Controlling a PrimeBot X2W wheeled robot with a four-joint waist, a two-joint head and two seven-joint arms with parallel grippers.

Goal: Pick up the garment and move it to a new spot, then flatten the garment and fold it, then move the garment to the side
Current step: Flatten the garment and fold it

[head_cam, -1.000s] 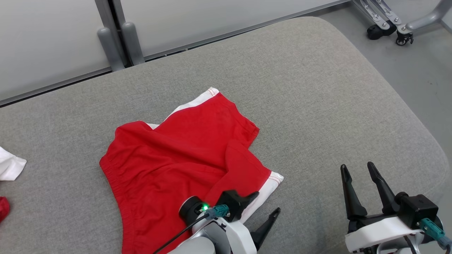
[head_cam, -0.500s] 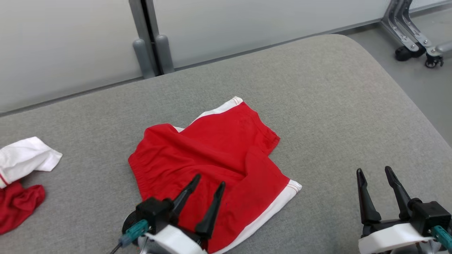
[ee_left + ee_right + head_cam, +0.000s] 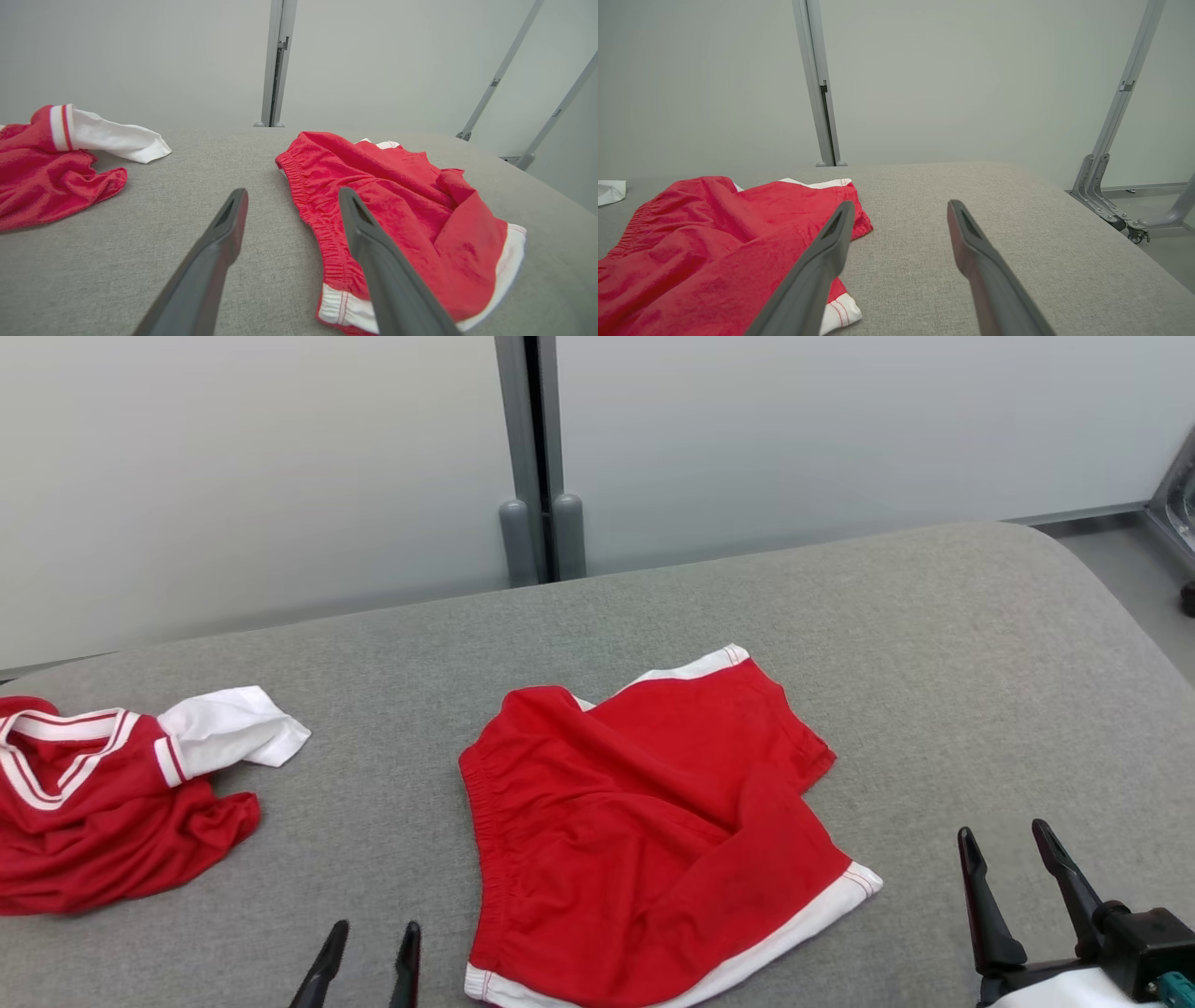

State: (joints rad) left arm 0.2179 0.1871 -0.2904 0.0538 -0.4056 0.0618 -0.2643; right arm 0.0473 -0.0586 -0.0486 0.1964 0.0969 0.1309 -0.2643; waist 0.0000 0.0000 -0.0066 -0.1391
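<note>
at the far left of the surface (image 3: 392, 644) lies a crumpled red top with white trim (image 3: 103, 803), well apart from everything else. next is the left hand (image 3: 375, 933), low at the near edge, its two fingers spread wide with nothing between them, just beside the waistband side of the garment. the garment, a pair of red shorts (image 3: 644, 840), lies in the middle of the surface, one leg lapped over the other, with white hems showing at the far and near corners. it looks light, soft and limp. it should sag and bunch when lifted, and cling a little to the grey weave rather than slide. the elastic waistband on its left edge and the stitched white hem at the near right corner seem the firmest places to pinch. further right the right hand (image 3: 1002, 835) hovers wide open and empty, near that hem corner but apart from it. past it the surface runs bare to its rounded right edge, which leaves room for a sideways move, though the drop there needs care.
</note>
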